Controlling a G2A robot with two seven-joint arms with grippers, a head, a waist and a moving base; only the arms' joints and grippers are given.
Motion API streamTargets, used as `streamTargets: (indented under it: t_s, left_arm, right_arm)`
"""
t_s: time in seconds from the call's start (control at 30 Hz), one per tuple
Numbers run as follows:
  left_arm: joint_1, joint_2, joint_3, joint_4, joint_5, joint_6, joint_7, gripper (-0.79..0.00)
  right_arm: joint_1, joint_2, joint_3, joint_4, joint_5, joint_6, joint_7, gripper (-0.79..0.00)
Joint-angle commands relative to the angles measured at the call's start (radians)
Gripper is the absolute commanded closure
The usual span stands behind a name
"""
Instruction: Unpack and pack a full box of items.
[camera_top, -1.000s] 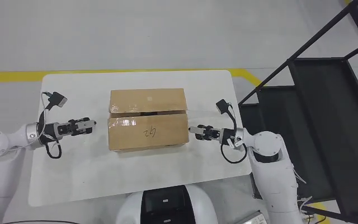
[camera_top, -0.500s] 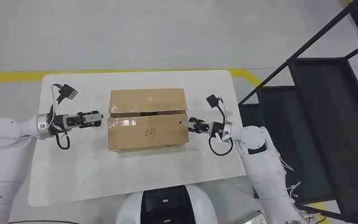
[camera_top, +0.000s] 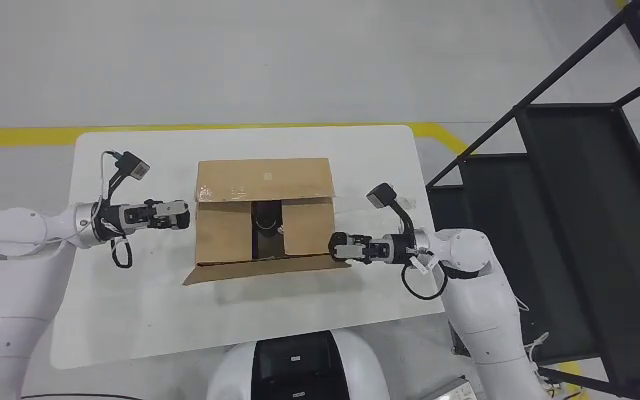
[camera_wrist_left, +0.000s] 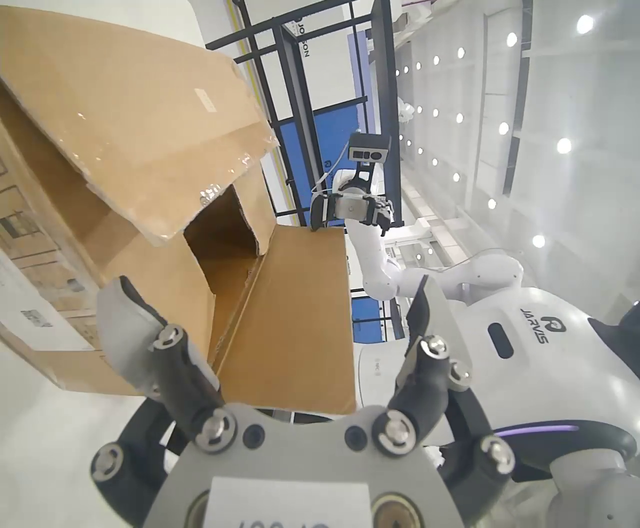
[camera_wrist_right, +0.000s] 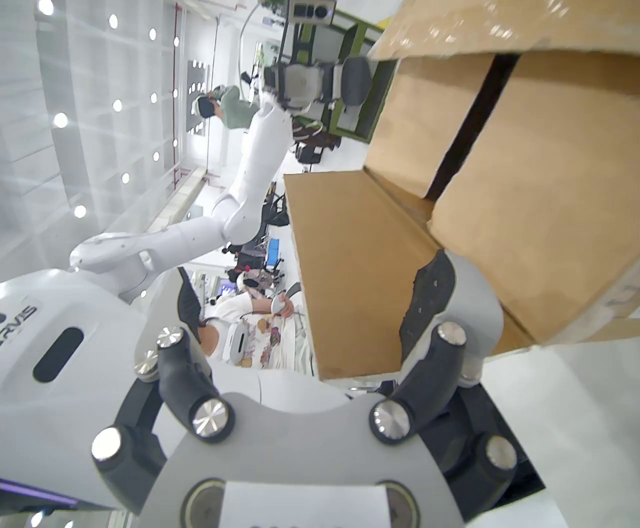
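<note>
A brown cardboard box (camera_top: 265, 180) sits mid-table. Its far top flap lies shut, while the near flap (camera_top: 265, 268) hangs out over the front edge. Two inner flaps (camera_top: 225, 232) lie below, and a dark item (camera_top: 267, 228) shows in the gap between them. My left gripper (camera_top: 186, 215) is open at the box's left side, and in its wrist view the near flap (camera_wrist_left: 295, 320) shows beyond its spread fingers (camera_wrist_left: 130, 320). My right gripper (camera_top: 336, 243) is open at the flap's right end, and the flap (camera_wrist_right: 350, 280) lies between its fingers (camera_wrist_right: 450, 300).
The white table (camera_top: 130, 320) has bare room to the left, to the right and in front of the box. A black metal rack (camera_top: 560, 200) stands off the table's right side. A yellow floor line (camera_top: 40, 134) runs behind the table.
The near top flap has swung open toward the front edge, uncovering the inner flaps. My right gripper moved toward the front with it; my left gripper edged closer to the box.
</note>
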Motion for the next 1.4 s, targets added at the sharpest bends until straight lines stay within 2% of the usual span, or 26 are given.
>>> streamTargets:
  t_s: [0.0, 0.1, 0.37, 0.53, 0.7, 0.9, 1.17, 1.37]
  left_arm:
    - [-0.008, -0.003, 0.016, 0.005, -0.016, 0.008, -0.007, -0.785]
    - [-0.025, -0.009, 0.044, 0.023, -0.018, 0.006, -0.006, -0.785]
    - [-0.090, -0.030, 0.112, 0.108, -0.035, -0.005, 0.005, -0.785]
    - [-0.137, -0.048, 0.146, 0.158, -0.106, 0.010, -0.010, -0.785]
    - [-0.197, -0.064, 0.167, 0.191, -0.159, 0.022, -0.022, -0.785]
    - [-0.274, -0.084, 0.209, 0.219, -0.148, 0.032, -0.032, -0.785]
    - [-0.395, -0.139, 0.292, 0.278, -0.197, 0.014, -0.014, -0.785]
    - [-0.495, -0.197, 0.385, 0.419, -0.133, -0.068, 0.069, -0.785]
  right_arm:
    - [-0.018, 0.006, -0.006, -0.020, 0.004, 0.012, 0.035, -0.785]
    - [-0.046, 0.013, -0.021, -0.051, -0.010, 0.026, 0.058, -0.785]
    - [-0.070, 0.028, -0.050, -0.066, -0.030, 0.031, 0.029, -0.785]
    - [-0.076, 0.038, -0.062, -0.075, -0.031, 0.036, 0.026, -0.785]
    - [-0.085, 0.050, -0.076, -0.093, -0.051, 0.050, 0.036, -0.785]
    - [-0.095, 0.062, -0.091, -0.097, -0.073, 0.063, 0.031, -0.785]
    - [-0.106, 0.078, -0.099, -0.099, -0.089, 0.070, 0.009, -0.785]
    - [-0.129, 0.092, -0.087, -0.113, -0.091, 0.071, -0.007, -0.785]
